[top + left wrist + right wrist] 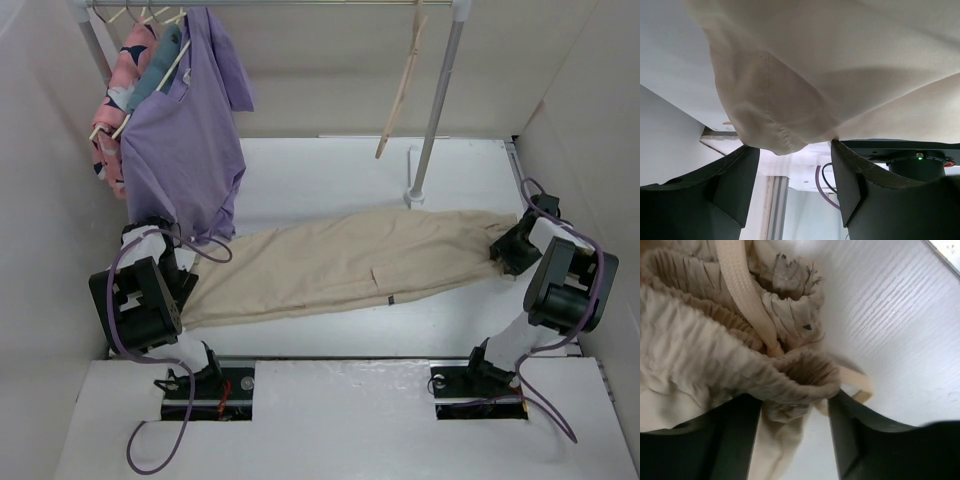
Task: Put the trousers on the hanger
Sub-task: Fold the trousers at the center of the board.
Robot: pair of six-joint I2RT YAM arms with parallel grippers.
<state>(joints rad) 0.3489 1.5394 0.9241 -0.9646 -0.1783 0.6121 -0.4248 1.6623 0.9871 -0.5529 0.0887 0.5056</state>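
Note:
The beige trousers (350, 262) lie stretched flat across the table, leg ends at the left and waistband at the right. My left gripper (180, 265) is open at the leg end; in the left wrist view its gripper (794, 150) is spread wide, with the hem (785, 135) hanging at the fingertips. My right gripper (507, 250) is open at the waist; in the right wrist view its gripper (795, 400) straddles the gathered elastic waistband (700, 355) and drawstring (745, 300). The pale pink-beige hanger (405, 75) hangs bare on the rail at the back right.
A purple shirt (190, 140) and a pink patterned garment (120, 90) hang on wooden hangers at the back left, the shirt reaching down to my left arm. The rack's upright pole (437, 110) stands on the table behind the trousers. White walls close in both sides.

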